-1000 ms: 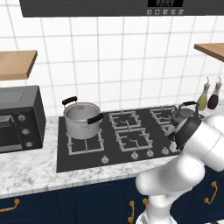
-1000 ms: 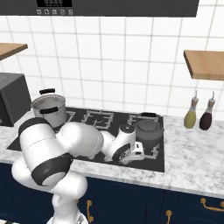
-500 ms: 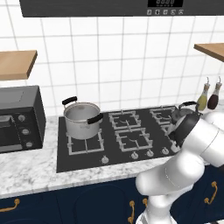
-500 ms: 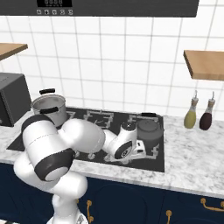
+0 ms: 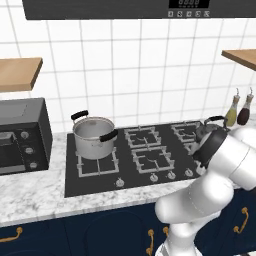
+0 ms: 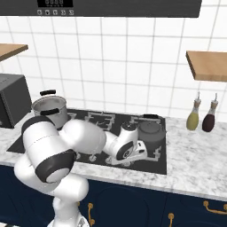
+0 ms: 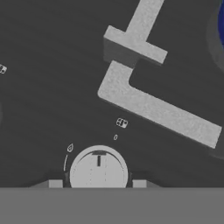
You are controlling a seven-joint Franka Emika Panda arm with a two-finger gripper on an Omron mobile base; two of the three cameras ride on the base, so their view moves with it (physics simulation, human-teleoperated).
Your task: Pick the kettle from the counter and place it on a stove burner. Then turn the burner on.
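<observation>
Black glass cooktop (image 6: 31,139) carries the squat dark-grey metal kettle (image 6: 151,131) on a right burner; gripper (image 7: 97,183), fingers clamped on the round silver knob (image 7: 99,169), evidently to light it.

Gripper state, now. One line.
Gripper: closed on the round burner knob at the cooktop's front edge; the kettle sits on a burner, released.
</observation>
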